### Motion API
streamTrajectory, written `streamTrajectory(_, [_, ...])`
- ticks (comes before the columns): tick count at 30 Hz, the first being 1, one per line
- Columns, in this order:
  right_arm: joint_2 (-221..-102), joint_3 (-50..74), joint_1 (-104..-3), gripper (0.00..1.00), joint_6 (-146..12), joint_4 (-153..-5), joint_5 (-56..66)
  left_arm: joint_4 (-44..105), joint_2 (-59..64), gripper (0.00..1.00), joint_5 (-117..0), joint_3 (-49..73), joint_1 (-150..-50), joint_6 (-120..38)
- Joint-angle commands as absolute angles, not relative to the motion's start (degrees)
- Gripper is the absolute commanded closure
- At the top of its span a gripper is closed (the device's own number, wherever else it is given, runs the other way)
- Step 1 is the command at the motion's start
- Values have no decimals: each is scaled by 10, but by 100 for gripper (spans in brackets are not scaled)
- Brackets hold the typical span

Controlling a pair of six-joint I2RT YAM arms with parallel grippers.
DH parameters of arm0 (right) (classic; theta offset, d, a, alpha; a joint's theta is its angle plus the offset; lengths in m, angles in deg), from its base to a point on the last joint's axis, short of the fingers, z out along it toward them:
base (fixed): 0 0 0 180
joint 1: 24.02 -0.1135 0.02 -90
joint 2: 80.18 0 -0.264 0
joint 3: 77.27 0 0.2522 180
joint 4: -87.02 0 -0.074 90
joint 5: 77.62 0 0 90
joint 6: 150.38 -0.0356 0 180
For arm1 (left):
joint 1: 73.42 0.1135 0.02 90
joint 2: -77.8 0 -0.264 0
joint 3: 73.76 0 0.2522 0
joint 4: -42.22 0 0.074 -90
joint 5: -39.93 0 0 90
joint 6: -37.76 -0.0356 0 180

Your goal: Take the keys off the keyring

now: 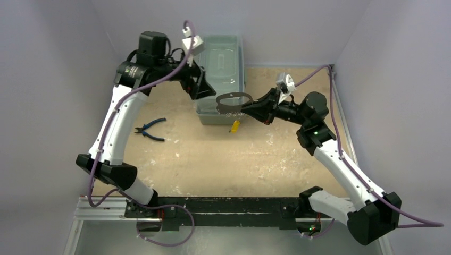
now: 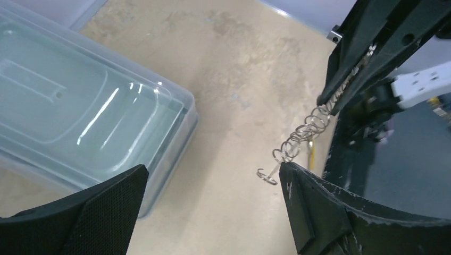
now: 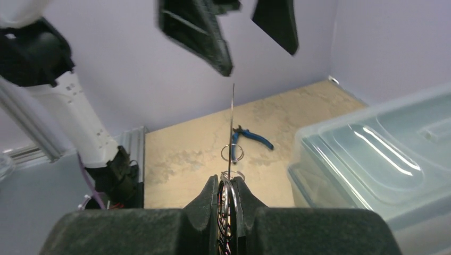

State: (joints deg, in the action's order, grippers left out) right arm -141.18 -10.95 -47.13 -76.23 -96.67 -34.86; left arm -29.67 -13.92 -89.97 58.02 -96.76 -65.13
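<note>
Pale lilac walls close in a tan, scuffed table [image 1: 223,159], and on its far side stands a clear lidded plastic bin [image 1: 220,79], the mark for everything else. The left arm [image 1: 114,127] reaches up from the bin's left and bends in over its left rim. The right arm [image 1: 340,164] comes in from the bin's right and points at its near right corner. The left gripper [image 2: 213,175] hangs above the bin's near left part with its jaws spread wide and nothing between them. The right gripper [image 3: 228,183] sits just off the bin's near right corner with its jaws pinched narrow on the keyring [image 3: 232,119]. From above, that thin oval loop juts out over the bin's near edge, clear of the table. The right wrist camera sees it edge-on as a fine upright line pointing toward the left gripper's fingers [image 3: 207,37]. Blue-handled pliers [image 1: 150,129] lie flat on the table well to the left of the bin's near corner. A short string of small wire rings [image 2: 306,130] dangles from the right gripper, beside the bin's near side. No silvery keys can be seen among them. A yellow-headed key [image 1: 234,126] appears just in front of the bin's near right corner, and whether it hangs from the loop cannot be told.
</note>
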Motion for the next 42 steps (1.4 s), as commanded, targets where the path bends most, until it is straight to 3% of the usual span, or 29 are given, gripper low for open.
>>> streamTrajectory(1, [-1396, -88, -470, 100, -805, -1069, -410, -144, -82, 4, -1145, 473, -898, -548])
streamTrajectory(4, [-1400, -86, -469, 100, -821, -1094, -433, -37, -41, 4, -1170, 395, -904, -474])
streamTrajectory(23, [-1428, -60, -470, 100, -803, -1083, -459, -167, -47, 14, -1100, 415, -1041, -603])
streamTrajectory(27, [-1437, -65, -470, 100, -793, -1081, -470, -164, -38, 9, -1058, 428, -1031, -600])
streamTrajectory(32, [-1441, -68, -470, 100, -786, -1082, -466, -191, -39, 9, -1080, 441, -1013, -604])
streamTrajectory(38, [-1446, -72, -470, 100, -779, -1081, -476, -175, -41, 22, -1116, 443, -991, -554])
streamTrajectory(42, [-1438, -78, -470, 100, -768, -1070, -476, -35, -31, 22, -1166, 399, -912, -416])
